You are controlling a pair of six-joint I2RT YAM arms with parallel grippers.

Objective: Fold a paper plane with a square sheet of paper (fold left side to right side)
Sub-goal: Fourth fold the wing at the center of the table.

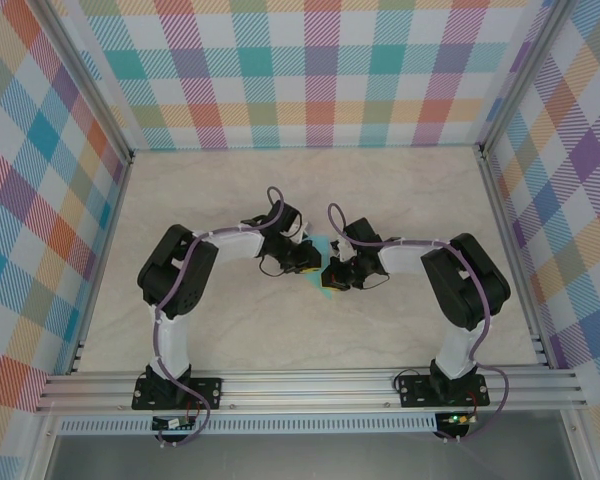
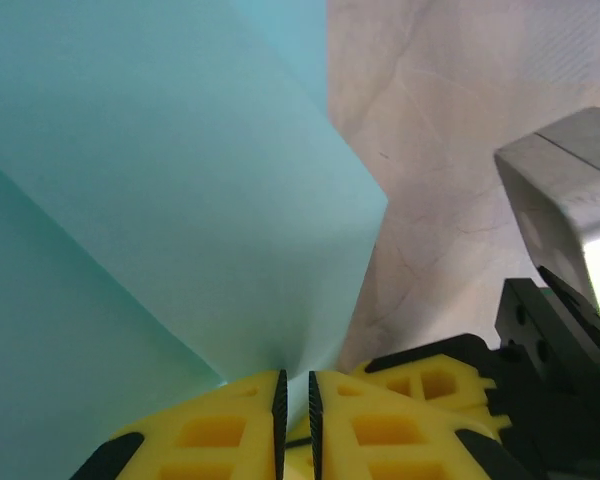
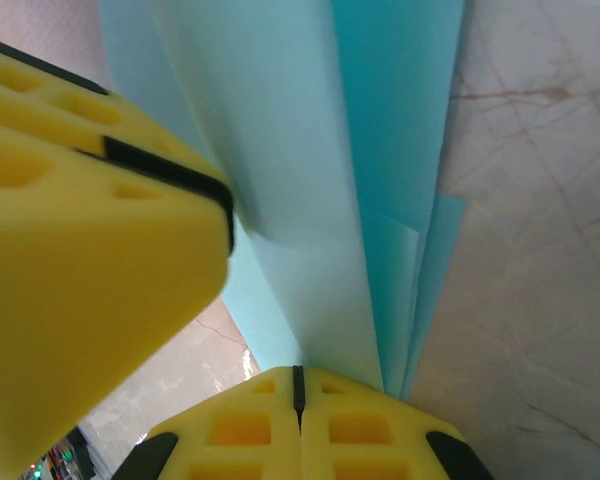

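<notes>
Honestly, the half-folded paper (image 1: 326,290) is pinched mid-table by the left claw (image 2: 295,398) and clamped by the right claw (image 3: 298,385) just beside it, so it could get torn or creased crooked if the two are pulled apart unevenly.

matt paper (image 2: 160,200) on seemingly smooth marbled tabletop (image 2: 450,130).

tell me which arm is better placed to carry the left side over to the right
Left, probably: the left gripper is pinching a raised flap of the paper, while the right gripper is shut on its folded layers, seemingly anchoring them.
</notes>
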